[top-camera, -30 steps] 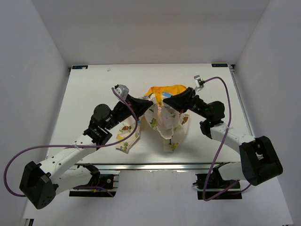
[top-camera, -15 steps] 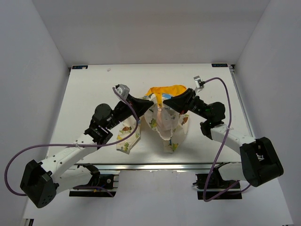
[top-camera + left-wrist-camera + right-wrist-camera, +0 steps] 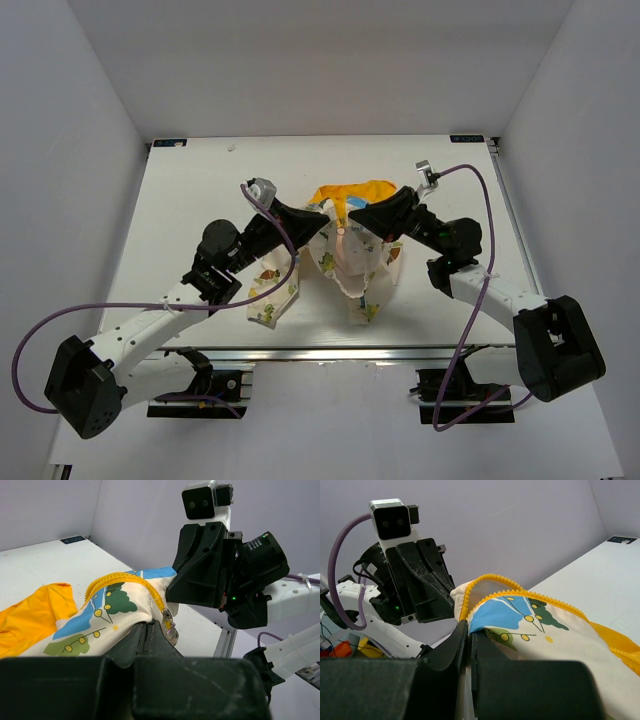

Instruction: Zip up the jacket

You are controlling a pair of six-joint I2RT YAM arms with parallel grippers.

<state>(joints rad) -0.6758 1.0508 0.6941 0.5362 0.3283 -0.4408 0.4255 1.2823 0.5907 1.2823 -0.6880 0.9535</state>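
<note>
The jacket [image 3: 352, 285] lies bunched at the middle of the table [image 3: 180, 200], hem nearest. Farther back, the left gripper [image 3: 320, 214] has its fingers clamped on the zipper edge by the metal pull [image 3: 168, 624]. Just right of it, the right gripper [image 3: 352, 213] pinches the opposite toothed edge. The yellow hood [image 3: 352, 190] lies beyond.

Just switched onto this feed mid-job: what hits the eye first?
The left tool and right tool meet nose to nose at mid-table, each shut on the cream printed jacket bunched between them. Its yellow-orange hood lies just behind them, and a metal zipper pull hangs beside the left tool's grip.
</note>
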